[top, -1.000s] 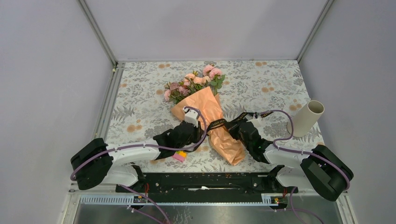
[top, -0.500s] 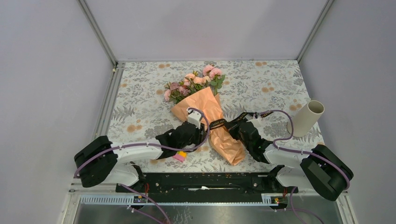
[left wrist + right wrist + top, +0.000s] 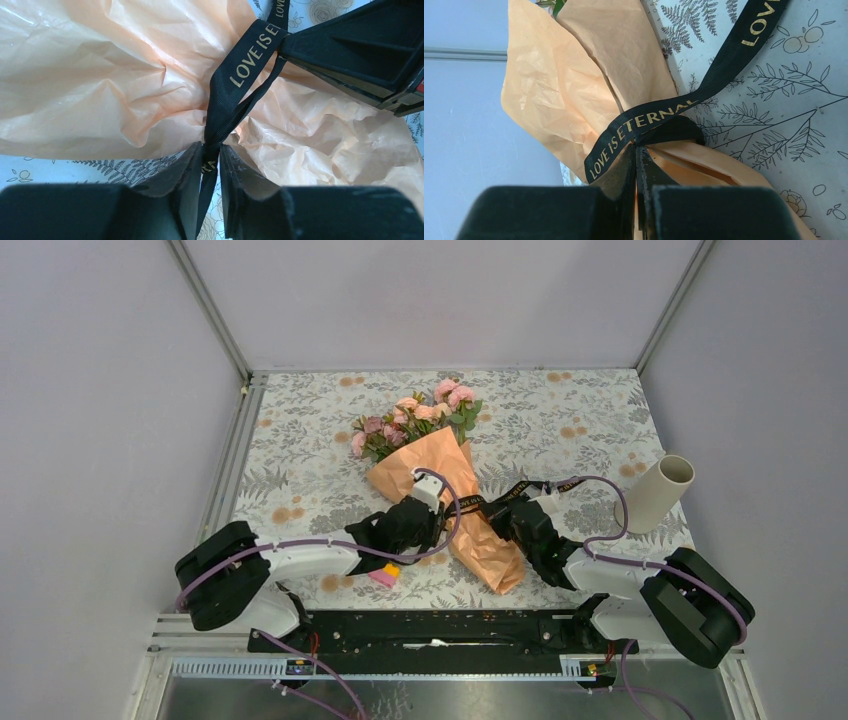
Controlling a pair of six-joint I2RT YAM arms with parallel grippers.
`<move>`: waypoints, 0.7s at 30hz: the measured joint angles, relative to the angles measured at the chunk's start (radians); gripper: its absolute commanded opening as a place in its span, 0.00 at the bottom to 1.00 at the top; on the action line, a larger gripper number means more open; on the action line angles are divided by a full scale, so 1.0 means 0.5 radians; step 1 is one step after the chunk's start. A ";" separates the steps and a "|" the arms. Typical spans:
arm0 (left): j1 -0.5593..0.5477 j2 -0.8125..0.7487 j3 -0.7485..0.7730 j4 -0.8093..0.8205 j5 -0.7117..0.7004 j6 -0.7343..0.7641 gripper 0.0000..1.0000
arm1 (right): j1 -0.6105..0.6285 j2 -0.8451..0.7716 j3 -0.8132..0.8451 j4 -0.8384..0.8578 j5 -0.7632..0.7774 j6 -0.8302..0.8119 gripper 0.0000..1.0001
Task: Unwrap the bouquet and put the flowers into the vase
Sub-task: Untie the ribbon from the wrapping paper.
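The left gripper (image 3: 211,167) stands narrow, a tail of the black ribbon (image 3: 250,62) running through the slit between its fingers; whether it pinches the tail, I cannot tell; the right gripper (image 3: 636,172) is clamped tight on the same ribbon by the knot; the bouquet (image 3: 440,475) lies wrapped between both grippers, its flowers (image 3: 415,415) beyond their tips; the vase (image 3: 660,492) sits well apart, off the right gripper's outer side.

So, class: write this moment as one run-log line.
stage: untying; left gripper: astride black ribbon; right gripper: shut on black ribbon; bouquet: wrapped; vase: no flowers
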 measured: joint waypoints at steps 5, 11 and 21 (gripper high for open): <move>0.000 0.012 0.004 0.010 -0.002 0.002 0.09 | 0.000 0.001 0.000 0.000 0.000 0.007 0.00; 0.000 -0.131 -0.048 -0.007 -0.032 -0.018 0.05 | 0.000 0.000 0.000 -0.014 0.015 0.009 0.00; 0.000 -0.378 -0.223 -0.097 -0.121 -0.143 0.07 | 0.000 -0.025 0.000 -0.070 0.052 0.008 0.00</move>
